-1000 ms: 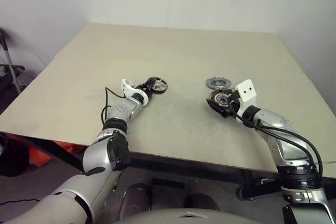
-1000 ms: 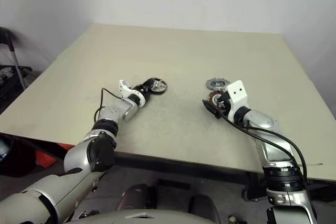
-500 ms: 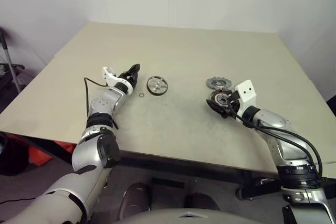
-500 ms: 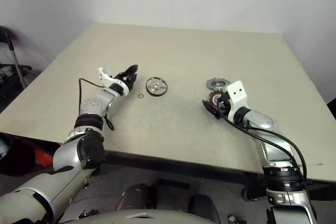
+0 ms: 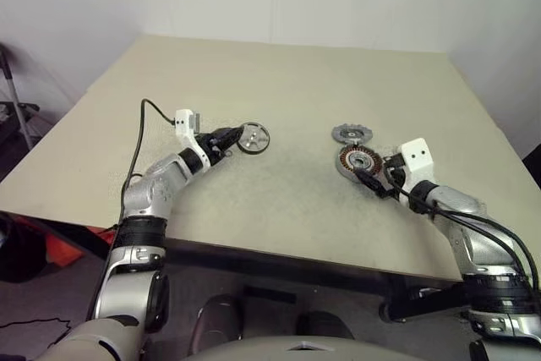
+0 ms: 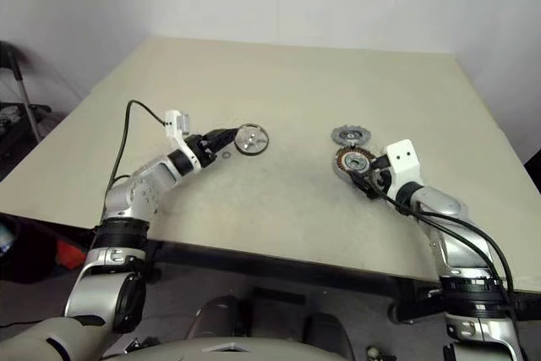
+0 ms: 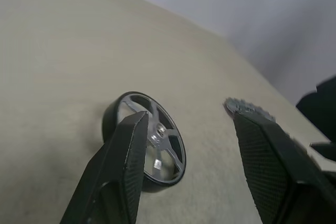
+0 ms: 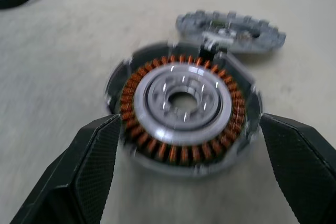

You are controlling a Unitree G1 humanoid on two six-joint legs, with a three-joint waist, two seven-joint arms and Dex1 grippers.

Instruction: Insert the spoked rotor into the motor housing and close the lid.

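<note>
Broadly, the table [image 5: 279, 82] is set out with the parts in two clusters, one before each arm. The housing [image 5: 358, 161] sits at about four o'clock from the table's middle, windings up and cavity bare, so that the rotor can be dropped in from above. The lid [image 5: 352, 133] lies flat just beyond it at twelve o'clock, touching or nearly touching the housing's far edge — kept close for the closing step. The rotor [image 5: 253, 138] rests on the table at about nine o'clock from the housing, well apart from it, spoked face up.

The right gripper [image 8: 184, 179] is held low at the housing's near side, fingers spread wide to either side of the cup and closed on nothing; it seems placed to steady the cup.

The left gripper [image 7: 191, 174] is aimed level at the rotor from its eight o'clock side, fingers parted about halfway and empty — one finger [image 7: 126, 166] overlaps the rotor's near rim in the wrist view, though contact cannot be told. A pickup of the rotor appears to be the step in hand.

A small ring [image 5: 226, 154] lies just beside the rotor.
</note>
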